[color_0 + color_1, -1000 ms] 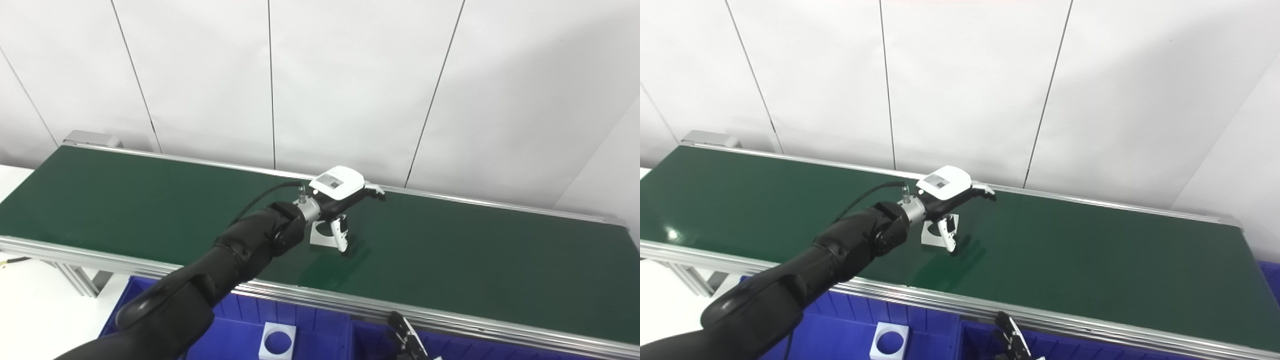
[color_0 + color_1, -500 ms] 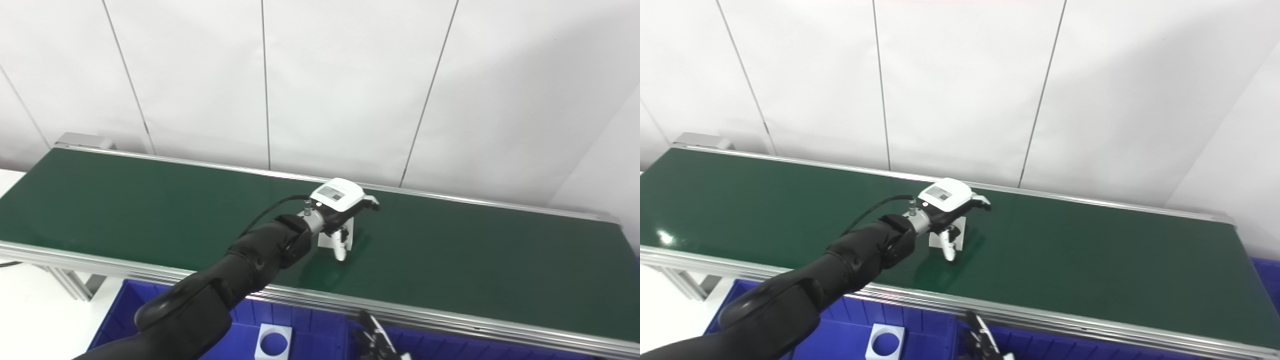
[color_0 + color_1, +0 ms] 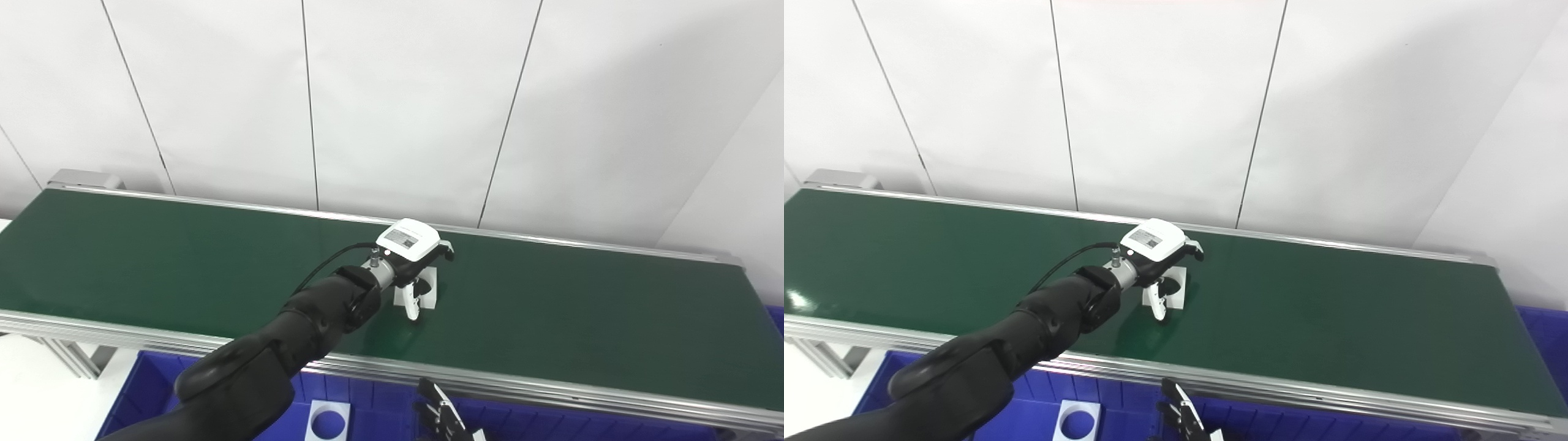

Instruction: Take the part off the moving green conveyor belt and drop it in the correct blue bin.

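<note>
A white square part (image 3: 430, 290) with a round hole lies on the green conveyor belt (image 3: 184, 257), near its middle. My left hand (image 3: 414, 252) hangs low over the part. The thumb (image 3: 411, 304) points down at the part's near side and the fingers (image 3: 446, 250) reach past its far side. The hand is open around the part, and I cannot tell whether it touches it. Only the dark fingertips of my right hand (image 3: 442, 415) show at the bottom edge, stretched out with nothing in them.
Blue bins run below the belt's near rail: a left bin (image 3: 147, 398) holds a white square part with a hole (image 3: 328, 421), and another bin (image 3: 551, 422) adjoins it on the right. A further blue bin (image 3: 1543, 331) shows at the far right. A white panelled wall stands behind.
The camera has shifted. The part has ridden to the right along the belt. My left hand has followed it and sunk lower over it, with the fingers less stretched out.
</note>
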